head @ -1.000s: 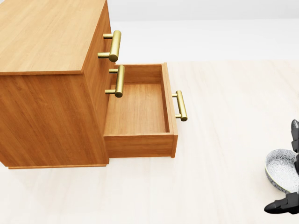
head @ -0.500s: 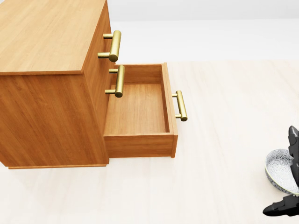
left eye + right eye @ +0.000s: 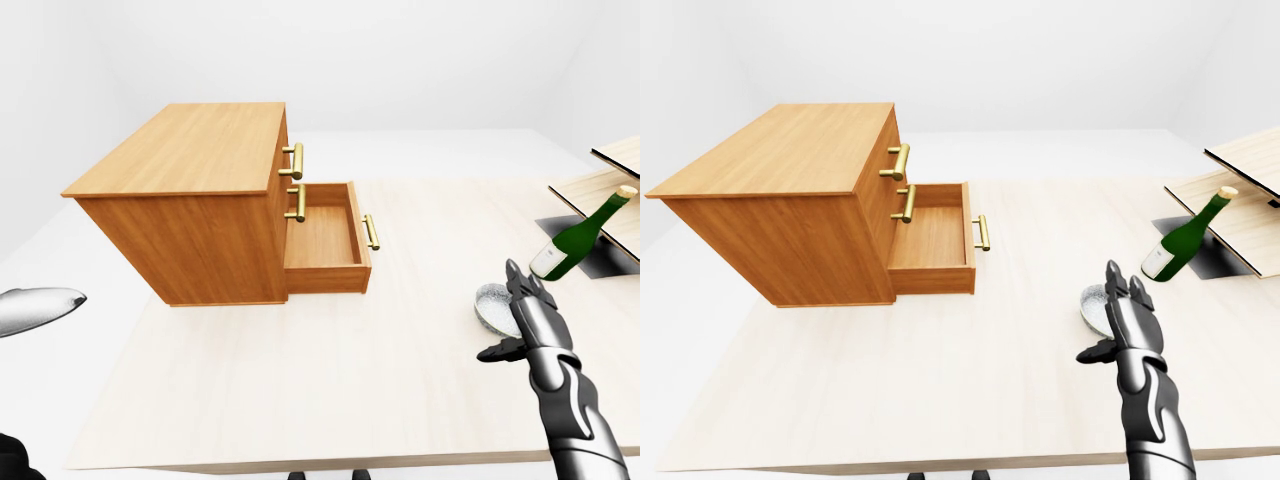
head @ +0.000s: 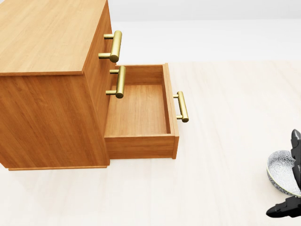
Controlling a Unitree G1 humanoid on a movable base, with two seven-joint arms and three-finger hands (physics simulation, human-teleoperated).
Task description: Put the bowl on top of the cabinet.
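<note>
The wooden cabinet (image 3: pixel 190 150) stands at the left of the table with a flat bare top and brass handles. Its lower drawer (image 3: pixel 325 240) is pulled out and holds nothing. A small patterned grey-white bowl (image 3: pixel 492 305) sits on the tabletop far to the right of the cabinet, near the right edge of the head view (image 4: pixel 281 170). My right hand (image 3: pixel 522 322) is open against the bowl's right side, fingers upright along its rim and thumb spread below it, not closed round it. Only a grey rounded piece of my left arm (image 3: pixel 35 308) shows; its hand is out of view.
A green wine bottle (image 3: pixel 577 240) leans at the right over a dark recess (image 3: pixel 592 262), beside slanted wooden boards (image 3: pixel 610 185). The pale table's near edge (image 3: pixel 300 462) runs along the bottom of the eye views.
In the head view my right hand has sunk slightly toward the bottom edge beside the bowl. The bowl, the cabinet and the camera have not moved.
</note>
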